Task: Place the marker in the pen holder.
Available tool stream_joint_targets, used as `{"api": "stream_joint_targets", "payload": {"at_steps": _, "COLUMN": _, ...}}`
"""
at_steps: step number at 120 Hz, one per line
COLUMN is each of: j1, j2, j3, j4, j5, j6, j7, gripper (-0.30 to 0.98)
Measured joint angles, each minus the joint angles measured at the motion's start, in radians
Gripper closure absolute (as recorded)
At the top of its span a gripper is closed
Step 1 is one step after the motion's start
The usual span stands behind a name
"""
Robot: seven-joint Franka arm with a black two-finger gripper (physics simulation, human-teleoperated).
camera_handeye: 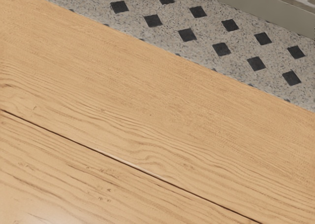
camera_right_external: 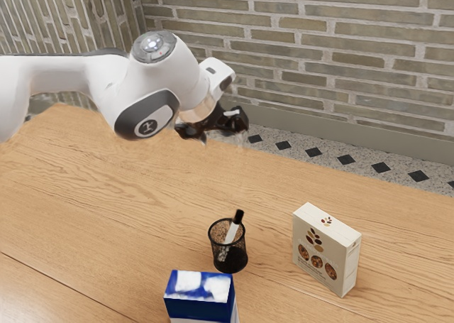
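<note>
The black gripper (camera_right_external: pixel 218 133) is in the air near the table's far edge, high above and behind the pen holder, its two fingers apart with nothing visible between them. A black mesh pen holder (camera_right_external: pixel 230 259) stands upright on the table. Inside it leans the marker (camera_right_external: pixel 232 231), white with a black end that sticks up above the rim toward the exterior view's right. The marker's lower part is partly visible through the mesh.
A blue and white carton (camera_right_external: pixel 201 305) stands close in front of the pen holder. To the exterior view's right is a cream box (camera_right_external: pixel 325 250). In the wrist view are the wooden table (camera_handeye: pixel 147 120) and its edge beside a tiled floor (camera_handeye: pixel 172 24).
</note>
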Motion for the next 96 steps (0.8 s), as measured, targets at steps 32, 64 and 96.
{"api": "stream_joint_targets", "payload": {"at_steps": 32, "j1": 0.04, "j2": -0.005, "j3": 0.197, "j4": 0.443, "j5": -0.156, "j6": -0.641, "j7": 0.247, "gripper": 0.03}}
{"api": "stream_joint_targets", "payload": {"at_steps": 64, "j1": 0.16, "j2": -0.032, "j3": 0.212, "j4": 0.457, "j5": -0.199, "j6": -0.862, "j7": 0.471, "gripper": 0.01}}
{"api": "stream_joint_targets", "payload": {"at_steps": 96, "j1": 0.125, "j2": -0.011, "j3": 0.21, "j4": 0.452, "j5": -0.211, "j6": -0.911, "j7": 0.611, "gripper": 0.0}}
